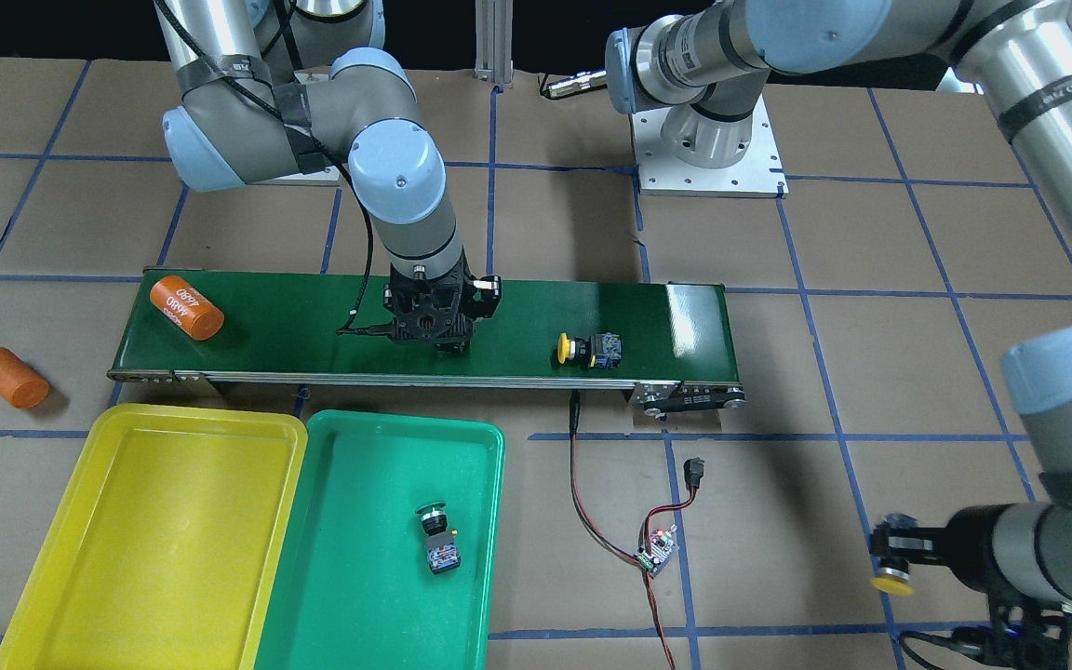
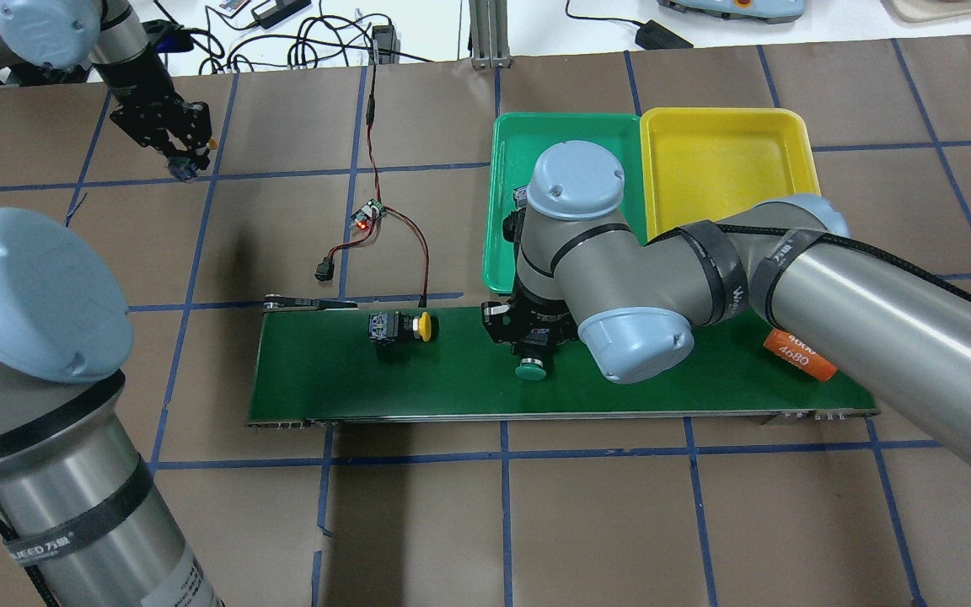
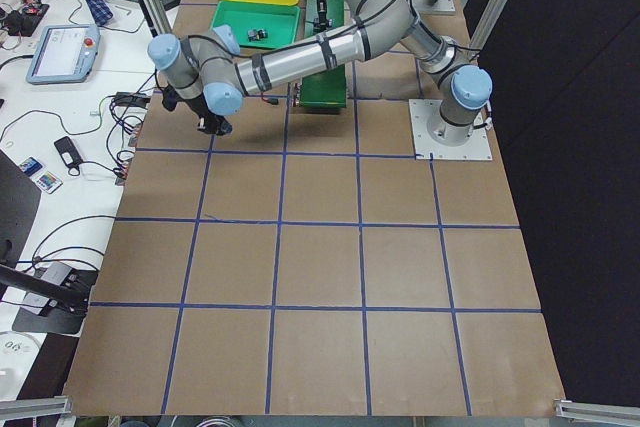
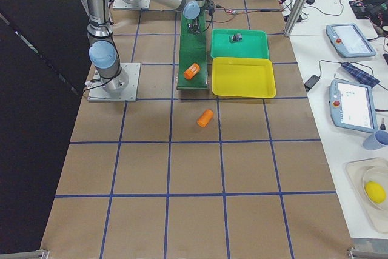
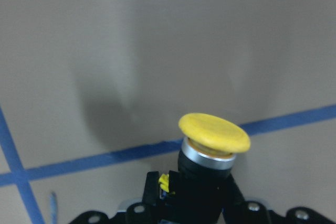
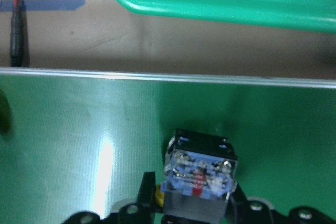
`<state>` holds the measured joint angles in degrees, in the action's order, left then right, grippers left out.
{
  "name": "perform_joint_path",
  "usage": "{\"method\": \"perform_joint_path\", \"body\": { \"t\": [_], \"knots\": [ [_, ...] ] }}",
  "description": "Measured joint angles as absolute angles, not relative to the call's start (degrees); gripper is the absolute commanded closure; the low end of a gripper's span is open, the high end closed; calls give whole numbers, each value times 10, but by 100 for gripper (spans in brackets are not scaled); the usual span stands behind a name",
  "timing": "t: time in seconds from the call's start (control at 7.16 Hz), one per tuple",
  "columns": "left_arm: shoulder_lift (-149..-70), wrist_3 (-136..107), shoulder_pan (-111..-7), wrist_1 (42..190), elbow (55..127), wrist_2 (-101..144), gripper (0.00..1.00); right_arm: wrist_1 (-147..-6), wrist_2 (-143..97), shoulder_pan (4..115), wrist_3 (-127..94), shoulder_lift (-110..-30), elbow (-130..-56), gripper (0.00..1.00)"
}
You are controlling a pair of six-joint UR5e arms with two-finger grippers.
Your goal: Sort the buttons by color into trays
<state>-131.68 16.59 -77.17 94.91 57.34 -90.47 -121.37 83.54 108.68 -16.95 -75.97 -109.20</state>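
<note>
Green button (image 2: 530,368) sits clamped in the right gripper (image 2: 533,341) on the belt (image 2: 325,379); lift straight up before swinging to the green tray (image 2: 574,135). Left gripper (image 2: 180,158) clasps a yellow button (image 5: 214,134), far left.

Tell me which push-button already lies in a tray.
The green-capped push-button in the teal-green plastic tray. One yellow-capped button lies on the dark green conveyor belt; the second yellow button is in the left jaws, the second green button in the right jaws.
</note>
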Motion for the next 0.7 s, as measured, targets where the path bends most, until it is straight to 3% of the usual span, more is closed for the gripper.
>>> {"method": "perform_joint_path", "body": {
  "t": [0.42,0.7],
  "knots": [
    [-1167,16,-863,961,745,-880,99,-1205,871,978,-146,-774,-1023,100],
    [-1085,-29,-883,872,891,-881,98,-1206,888,887,-78,-712,-948,100]
  ]
}}
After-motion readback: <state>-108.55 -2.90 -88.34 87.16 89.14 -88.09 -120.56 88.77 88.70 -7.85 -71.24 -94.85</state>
